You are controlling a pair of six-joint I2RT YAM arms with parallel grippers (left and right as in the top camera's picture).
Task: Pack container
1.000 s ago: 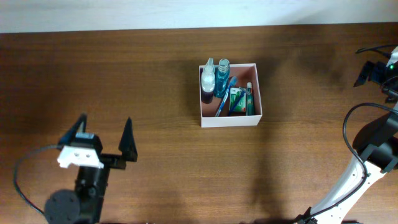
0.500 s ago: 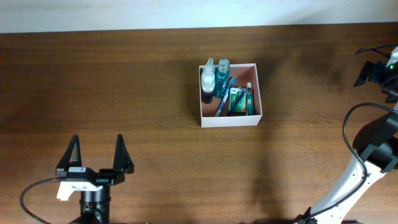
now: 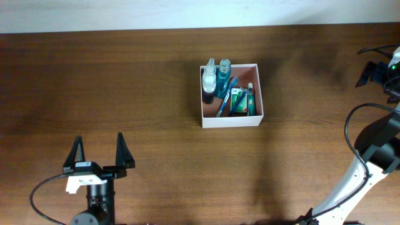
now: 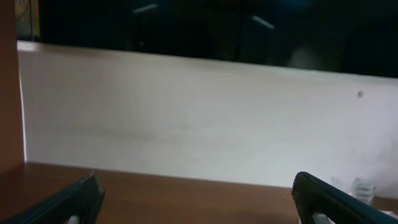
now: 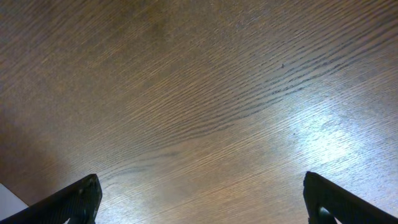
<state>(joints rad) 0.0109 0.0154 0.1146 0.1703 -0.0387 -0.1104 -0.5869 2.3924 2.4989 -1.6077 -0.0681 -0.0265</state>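
Wood table (image 3: 125, 94), container (image 3: 231, 121) holding 2 bottles (image 3: 224, 80)

This looks like a robotics lab bench. A dark brown wood-grain table (image 3: 125, 94) stands against a plain white wall (image 4: 186, 118). Looping black cables (image 3: 347, 128) trail from the black left robot arm (image 3: 94, 200) and the white-shelled right robot arm (image 3: 359, 178).

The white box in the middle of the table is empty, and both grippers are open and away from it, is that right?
Not quite. The container is not empty: the overhead view shows bottles, a blue toothbrush and a green packet inside it. The left gripper and right gripper are open and away from it.
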